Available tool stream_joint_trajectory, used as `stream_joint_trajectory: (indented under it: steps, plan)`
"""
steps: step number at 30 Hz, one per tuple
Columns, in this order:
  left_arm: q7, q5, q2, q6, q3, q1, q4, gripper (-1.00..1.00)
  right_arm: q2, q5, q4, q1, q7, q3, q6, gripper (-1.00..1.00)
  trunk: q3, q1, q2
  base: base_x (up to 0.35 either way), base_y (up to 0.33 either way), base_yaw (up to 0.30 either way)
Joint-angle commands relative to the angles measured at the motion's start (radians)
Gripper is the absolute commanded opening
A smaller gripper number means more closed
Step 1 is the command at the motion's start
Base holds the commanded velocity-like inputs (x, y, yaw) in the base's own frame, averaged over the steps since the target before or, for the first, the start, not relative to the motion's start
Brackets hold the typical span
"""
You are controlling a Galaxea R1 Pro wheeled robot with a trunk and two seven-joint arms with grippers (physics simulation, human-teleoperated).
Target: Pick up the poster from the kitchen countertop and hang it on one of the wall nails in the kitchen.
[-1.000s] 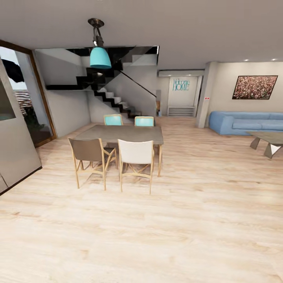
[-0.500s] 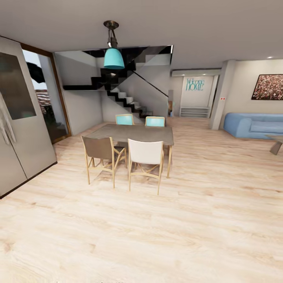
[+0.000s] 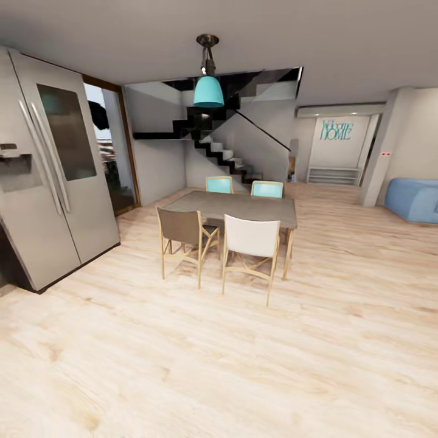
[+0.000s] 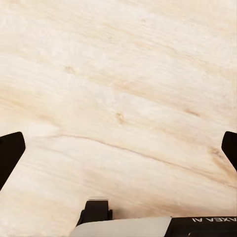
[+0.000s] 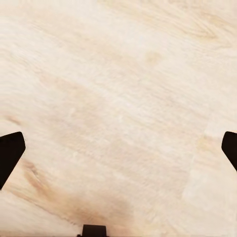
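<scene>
The robot is on its way through the house, and by the look of things the job has hardly begun: the poster is not in either gripper, so picking it up and hanging it on a nail are both left to do. The left gripper (image 4: 118, 148) is spread wide and holds nothing, with just its 2 dark fingertips (image 4: 10, 155) at the edges over bare floor. The right gripper (image 5: 118, 148) is spread wide too, and it is also holding nothing. Under both lies a pale wooden floor (image 3: 243, 365) with soft brown grain. In the room, a grey dining table (image 3: 234, 208) stands in the middle with 4 chairs around it. A white chair (image 3: 249, 252) and a brown chair (image 3: 182, 237) are on the near side of the table, and 2 blue ones are on the far side. A blue lamp (image 3: 208, 91) hangs above the table. A big silver fridge (image 3: 48, 176) stands off to the table's left, near a tall window. Dark stairs (image 3: 225, 155) climb behind the table. A blue sofa (image 3: 417, 198) sits well away to the table's right.
</scene>
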Motion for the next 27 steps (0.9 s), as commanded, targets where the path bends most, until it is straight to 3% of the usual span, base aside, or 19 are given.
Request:
stream_joint_trajectory:
  steps: [1,20,27]
  plan:
    - [0.0,-0.004,-0.001,0.001,0.003,0.0,-0.002,1.0,0.0,0.01,0.001,0.0,-0.006,0.001,-0.002,1.0,-0.001,0.0,0.0,0.0,0.0,0.291]
    - [0.0,-0.004,-0.001,0.001,0.004,0.0,-0.002,1.0,0.0,0.01,0.001,-0.001,-0.006,0.001,-0.002,1.0,-0.001,0.0,0.0,0.0,0.0,0.287]
    - [0.0,-0.004,-0.001,0.001,0.003,0.0,-0.002,1.0,-0.006,0.015,0.045,-0.001,0.002,0.002,0.0,1.0,-0.001,0.0,0.0,0.0,-0.086,0.061]
